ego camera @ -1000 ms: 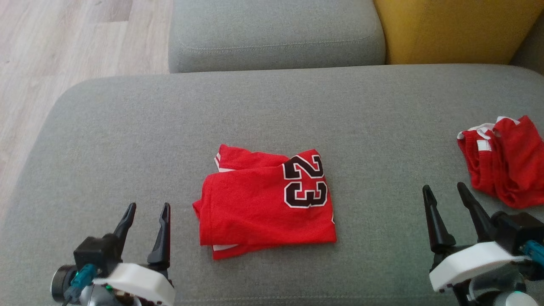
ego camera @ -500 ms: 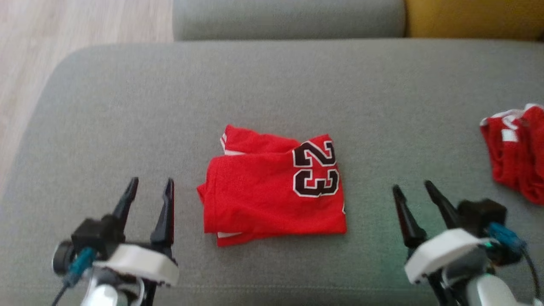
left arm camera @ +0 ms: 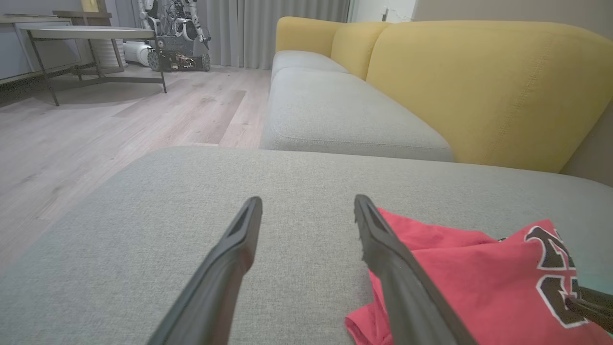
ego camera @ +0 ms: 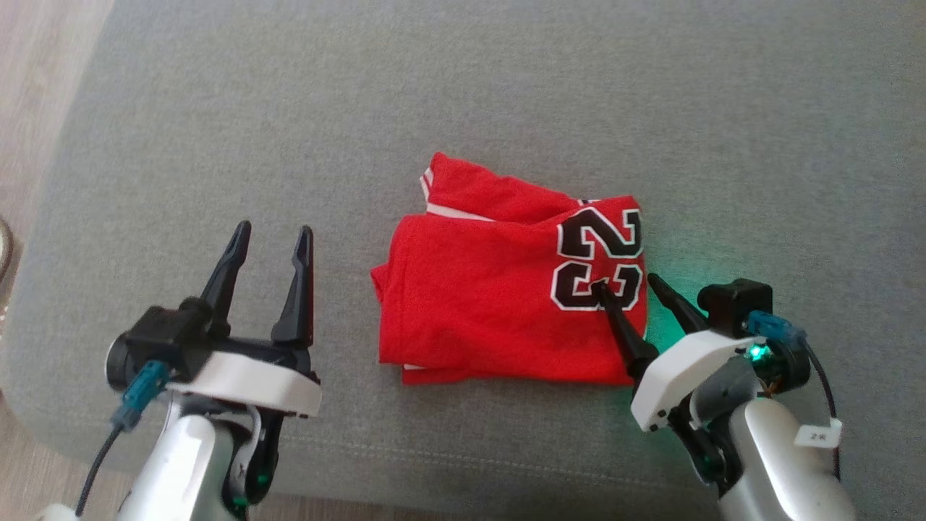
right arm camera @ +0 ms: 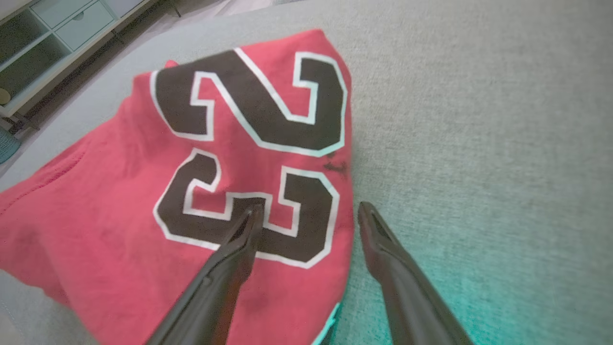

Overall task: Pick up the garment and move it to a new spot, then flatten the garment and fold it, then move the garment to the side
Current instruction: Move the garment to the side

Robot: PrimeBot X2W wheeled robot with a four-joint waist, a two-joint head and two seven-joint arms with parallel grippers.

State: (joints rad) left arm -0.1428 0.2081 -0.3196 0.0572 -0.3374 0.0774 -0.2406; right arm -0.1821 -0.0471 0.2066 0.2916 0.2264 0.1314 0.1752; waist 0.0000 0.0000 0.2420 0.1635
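Observation:
The garment (ego camera: 492,289) is a red jersey with a black "23", folded into a rough square on the grey cushion (ego camera: 434,101). My right gripper (ego camera: 628,282) is open at its right edge, one finger over the number, the other over bare cushion. The right wrist view shows the garment (right arm camera: 191,182) under the gripper (right arm camera: 309,211), whose jaws straddle the right hem. My left gripper (ego camera: 273,235) stands open to the left of the garment, apart from it. In the left wrist view, the gripper (left arm camera: 306,203) hovers over the cushion with the garment (left arm camera: 459,278) at lower right.
Wooden floor (ego camera: 36,87) runs along the cushion's left edge. A second grey cushion (left arm camera: 335,115) and a yellow sofa back (left arm camera: 479,86) lie beyond. A table (left arm camera: 91,38) and another robot (left arm camera: 172,33) stand far off across the floor.
The head camera has tilted down and shifted. My right gripper has moved left onto the garment's right edge. My left gripper has moved slightly toward the garment. Both stay open.

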